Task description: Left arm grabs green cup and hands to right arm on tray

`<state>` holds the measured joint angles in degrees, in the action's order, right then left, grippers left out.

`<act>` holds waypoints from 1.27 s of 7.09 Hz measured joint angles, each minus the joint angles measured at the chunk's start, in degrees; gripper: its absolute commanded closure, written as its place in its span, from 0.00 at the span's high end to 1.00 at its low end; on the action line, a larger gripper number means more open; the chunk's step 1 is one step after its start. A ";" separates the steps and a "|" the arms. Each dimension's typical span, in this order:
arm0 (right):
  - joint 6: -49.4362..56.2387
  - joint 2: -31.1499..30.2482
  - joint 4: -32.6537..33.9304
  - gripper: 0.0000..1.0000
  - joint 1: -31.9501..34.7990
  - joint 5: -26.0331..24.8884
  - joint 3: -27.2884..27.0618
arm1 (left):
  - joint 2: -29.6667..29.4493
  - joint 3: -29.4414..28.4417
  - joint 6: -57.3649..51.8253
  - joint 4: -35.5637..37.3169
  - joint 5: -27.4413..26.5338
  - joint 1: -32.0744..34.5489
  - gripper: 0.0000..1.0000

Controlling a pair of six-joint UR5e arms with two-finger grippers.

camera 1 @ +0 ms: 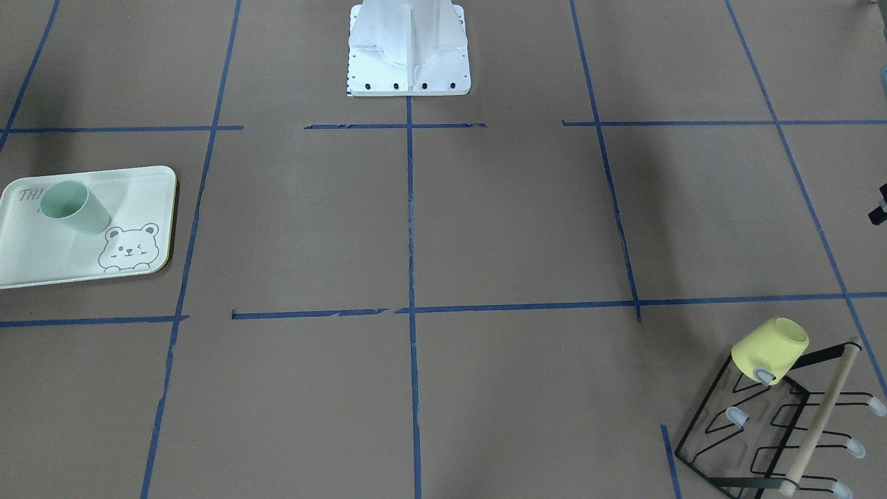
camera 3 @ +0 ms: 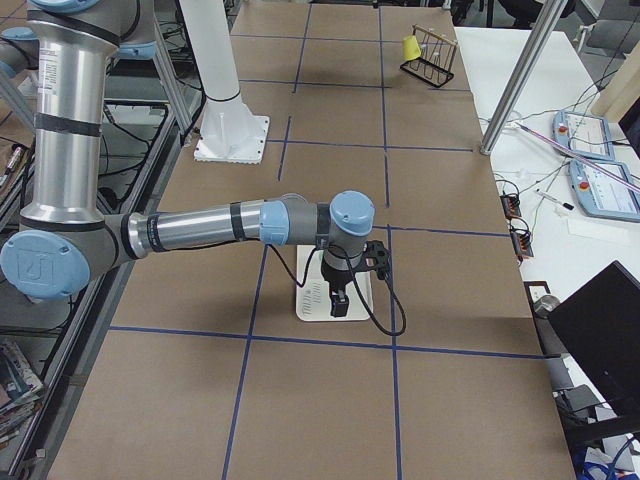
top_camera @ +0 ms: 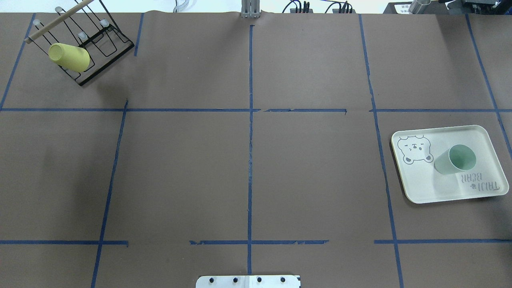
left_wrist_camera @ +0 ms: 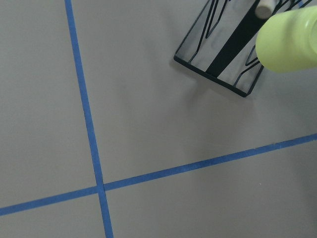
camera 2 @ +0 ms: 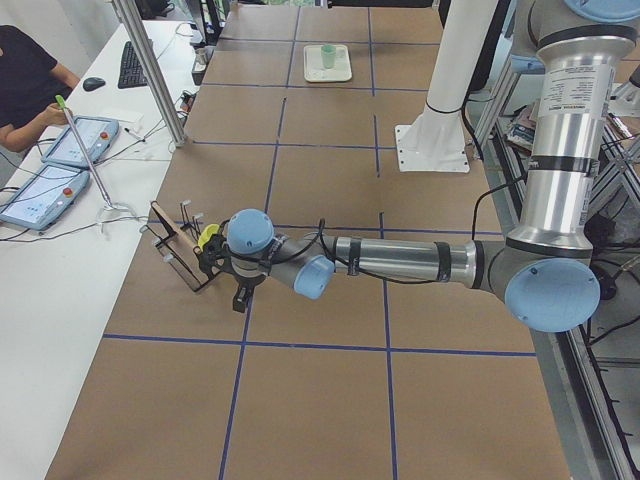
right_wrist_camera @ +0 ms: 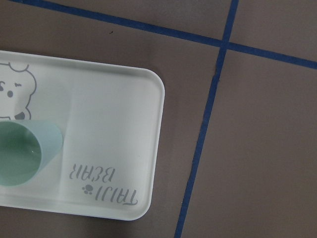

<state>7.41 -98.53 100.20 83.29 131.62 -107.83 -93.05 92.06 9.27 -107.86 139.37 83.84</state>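
The green cup [camera 1: 73, 206] stands upright, mouth up, on the tray [camera 1: 41, 263]. Both also show in the overhead view, cup [top_camera: 456, 160] on tray [top_camera: 432, 188], and in the right wrist view, cup [right_wrist_camera: 22, 151] on tray [right_wrist_camera: 114, 124]. My right gripper [camera 3: 338, 305] hangs above the tray [camera 3: 312, 300], apart from the cup; it shows only in the exterior right view, and it is open. My left gripper [camera 2: 240, 295] hovers by the rack at the other end, seen only in the exterior left view; it is open. Neither holds anything that I can see.
A yellow cup [top_camera: 69, 57] sits tilted on a peg of a black wire rack [top_camera: 104, 44] with a wooden bar; it also shows in the left wrist view [left_wrist_camera: 290, 42]. The white robot base [camera 1: 409, 48] stands mid-table. Blue tape lines grid the brown tabletop.
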 measured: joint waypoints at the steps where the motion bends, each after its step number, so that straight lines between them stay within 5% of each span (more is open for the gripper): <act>1: 0.34 -1.12 -0.02 1.00 0.26 1.00 0.04 | 0.35 5.07 -3.98 9.68 -0.02 0.80 1.00; 4: 0.40 -3.10 -0.11 1.00 0.69 3.57 -0.37 | 6.03 11.86 -17.32 28.43 -0.12 3.04 1.00; 9: 0.22 -6.34 -0.18 1.00 1.73 3.76 -3.33 | 11.75 11.56 -16.34 29.92 -2.35 3.24 1.00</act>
<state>7.63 -104.88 100.02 85.02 135.38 -111.16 -81.30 103.61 -7.07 -77.94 137.03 87.09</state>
